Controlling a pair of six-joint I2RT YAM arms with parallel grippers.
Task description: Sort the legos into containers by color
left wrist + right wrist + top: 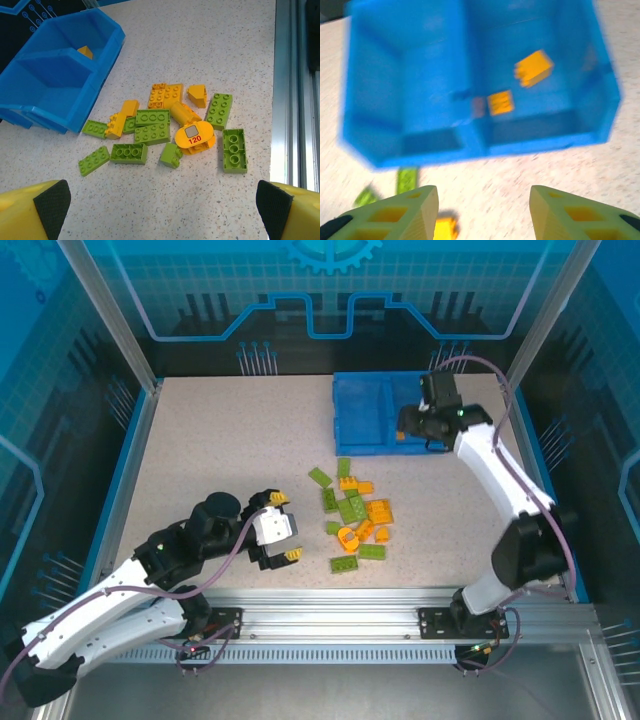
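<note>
A loose pile of lime green and orange legos (355, 515) lies mid-table, also in the left wrist view (155, 127), with a curved orange piece marked 120 (195, 136) among them. The blue two-compartment bin (360, 415) stands at the back right. My left gripper (287, 527) sits left of the pile, wide open and empty (160, 210). My right gripper (420, 430) hovers over the bin's near right edge, open with nothing between its fingers (482, 215). Two orange bricks (534, 67) (500, 102) lie in the right compartment of the bin (420, 75); that view is blurred.
An aluminium rail (330, 620) runs along the table's near edge, close to the right of the pile in the left wrist view (295, 100). Blue enclosure walls (120, 360) ring the table. Speckled tabletop (220, 440) stretches left of the bin.
</note>
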